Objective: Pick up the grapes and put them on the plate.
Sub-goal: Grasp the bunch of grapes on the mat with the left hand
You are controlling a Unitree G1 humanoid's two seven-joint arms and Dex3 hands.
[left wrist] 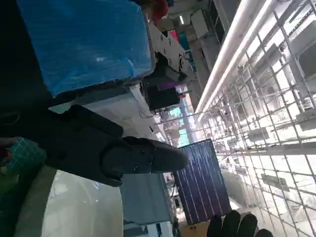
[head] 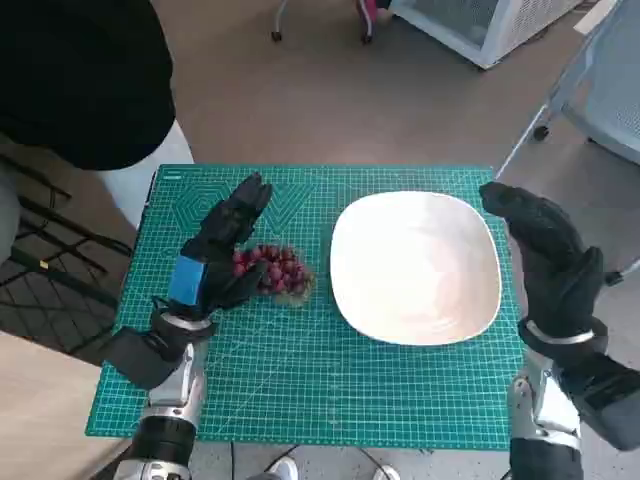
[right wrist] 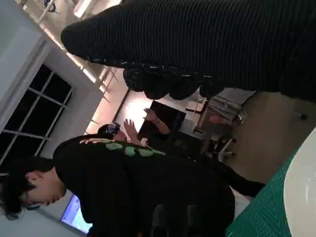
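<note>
The left robot hand hovers near the grapes, fingers spread, not gripping. The right robot hand hovers open and empty beside the plate.

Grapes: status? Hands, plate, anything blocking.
Left hand near the grapes, fingers spread, not gripping. Right hand open, hovering at the plate's far edge. Grapes on the mat, plate bare. Nothing between them.

I see a matt green cutting mat printed with fine pale grid lines over the table; the white plate looks smooth with a soft sheen; the grapes have glossy red skins; my right hand wears ribbed black knit; blue tape on my left hand looks slick.
</note>
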